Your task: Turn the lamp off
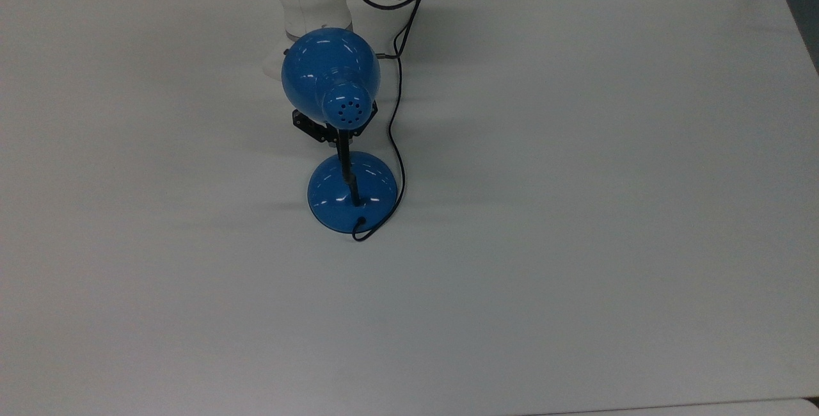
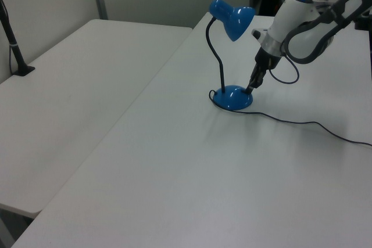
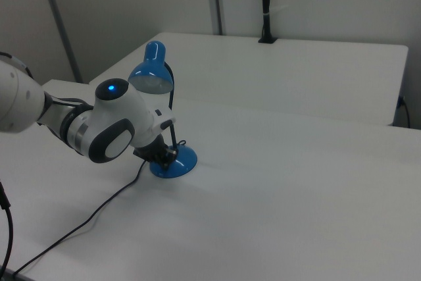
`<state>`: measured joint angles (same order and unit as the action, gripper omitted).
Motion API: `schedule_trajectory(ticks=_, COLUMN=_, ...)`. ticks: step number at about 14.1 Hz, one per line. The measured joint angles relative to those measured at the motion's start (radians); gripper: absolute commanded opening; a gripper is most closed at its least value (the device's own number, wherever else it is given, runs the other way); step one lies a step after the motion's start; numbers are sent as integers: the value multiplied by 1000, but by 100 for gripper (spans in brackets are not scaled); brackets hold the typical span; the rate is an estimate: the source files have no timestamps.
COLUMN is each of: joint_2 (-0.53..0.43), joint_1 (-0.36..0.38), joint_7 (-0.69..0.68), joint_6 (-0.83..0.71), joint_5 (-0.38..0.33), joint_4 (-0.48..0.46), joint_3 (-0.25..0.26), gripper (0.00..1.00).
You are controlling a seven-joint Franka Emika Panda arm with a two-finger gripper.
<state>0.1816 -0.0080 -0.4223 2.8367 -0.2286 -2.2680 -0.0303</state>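
So the lamp [image 2: 232,56] is sitting on the white table [image 1: 576,211] with its shade [image 1: 331,71] hanging up over the claw [image 2: 250,88] and its base [image 2: 234,97] right under the claw tip, which is pressing down on, or at least touching, the base's edge on the left view's right. No glow is coming off the shade and no bright patch is showing on the table, so I'm guessing the light is already off and the main job is basically done. What's probably left is just lifting the claw clear of the base without dragging it. The claw is standing shut, though it's tucked under the shade in the top view and dark against the base in the other two. The cord [image 1: 398,121] is trailing off beside the claw, close enough that it could snag on the way out.
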Motion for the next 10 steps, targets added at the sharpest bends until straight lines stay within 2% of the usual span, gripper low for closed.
schedule_trajectory(ticks=3, joint_2=-34, joint_1=-13, joint_7=-53, joint_6=-195, joint_5=7, joint_4=21, joint_3=0, gripper=0)
schedule_trajectory(ticks=5, joint_2=-100, joint_1=-46, joint_7=-88, joint_6=-389, joint_5=58, joint_4=47, joint_3=3, gripper=0)
schedule_trajectory(ticks=6, joint_2=-143, joint_1=-63, joint_7=-95, joint_6=-509, joint_5=99, joint_4=70, joint_3=5, gripper=19)
schedule_trajectory(ticks=7, joint_2=-183, joint_1=-74, joint_7=-99, joint_6=-629, joint_5=132, joint_4=98, joint_3=10, gripper=51)
schedule_trajectory(ticks=8, joint_2=-218, joint_1=-80, joint_7=-100, joint_6=-746, joint_5=158, joint_4=133, joint_3=16, gripper=100)
schedule_trajectory(ticks=10, joint_2=-266, joint_1=-81, joint_7=-103, joint_6=-970, joint_5=182, joint_4=222, joint_3=34, gripper=100)
